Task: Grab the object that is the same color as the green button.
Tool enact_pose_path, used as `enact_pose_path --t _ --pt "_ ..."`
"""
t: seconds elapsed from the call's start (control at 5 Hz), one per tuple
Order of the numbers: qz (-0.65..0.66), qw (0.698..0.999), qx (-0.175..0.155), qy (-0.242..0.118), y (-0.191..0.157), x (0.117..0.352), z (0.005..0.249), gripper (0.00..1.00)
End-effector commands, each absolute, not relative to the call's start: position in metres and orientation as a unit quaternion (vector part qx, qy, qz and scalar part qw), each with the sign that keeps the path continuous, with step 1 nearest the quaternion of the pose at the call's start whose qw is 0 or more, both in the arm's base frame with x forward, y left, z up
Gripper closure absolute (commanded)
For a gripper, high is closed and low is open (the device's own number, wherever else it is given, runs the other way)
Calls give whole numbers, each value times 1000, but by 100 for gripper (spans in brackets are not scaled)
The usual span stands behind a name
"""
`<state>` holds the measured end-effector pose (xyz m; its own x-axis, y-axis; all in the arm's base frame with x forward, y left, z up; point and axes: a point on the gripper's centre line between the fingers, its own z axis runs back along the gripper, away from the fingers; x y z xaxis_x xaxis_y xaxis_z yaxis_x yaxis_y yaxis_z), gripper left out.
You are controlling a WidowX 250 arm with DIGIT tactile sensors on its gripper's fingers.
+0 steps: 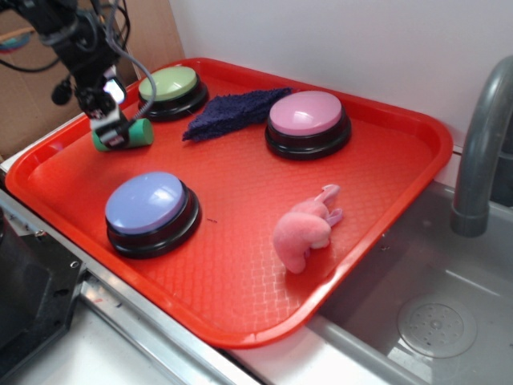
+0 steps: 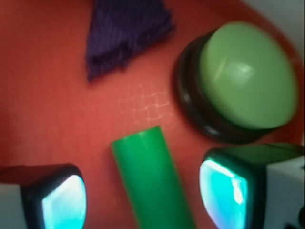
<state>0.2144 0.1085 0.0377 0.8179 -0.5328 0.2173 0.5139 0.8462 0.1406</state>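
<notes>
I find the green cylinder [image 1: 135, 134] lying on its side on the red tray [image 1: 240, 265], in the tray's back left part, just in front of and to the left of the green button [image 1: 171, 91]. It is a smooth, matte, solid green piece with no markings, plainly narrower than the button's dome. In the wrist view the cylinder [image 2: 151, 181] runs lengthwise up the middle of the frame, its far end pointing toward the dark blue cloth [image 2: 125, 33], with the green button [image 2: 240, 81] close on its right but apart from it.

The gripper [image 1: 119, 135] is just above the cylinder. In the wrist view I see its fingers [image 2: 64, 202] spread, one on each side of the cylinder, with a strip of tray showing between each pad and the green surface. I judge it open and not pinching anything; from the exterior view alone I cannot tell whether a finger touches the cylinder.

The tray's left rim lies near the gripper on its outer side. The button's black base stands near the other finger. The purple-blue button [image 1: 151, 210] sits well apart toward the front, the pink button [image 1: 308, 120] and the pink soft toy [image 1: 304, 228] well apart to the right. A sink [image 1: 417, 313] with a grey faucet [image 1: 481, 152] adjoins the tray's right edge.
</notes>
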Motion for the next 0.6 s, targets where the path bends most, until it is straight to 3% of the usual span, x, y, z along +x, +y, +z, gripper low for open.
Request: enact_pose_path --t 0.0,0.2,0.4 --pt "-246 963 51 -97 121 225 30 20" --pt "-245 963 54 -98 120 227 30 100" --pt "-231 966 49 -103 120 226 31 100"
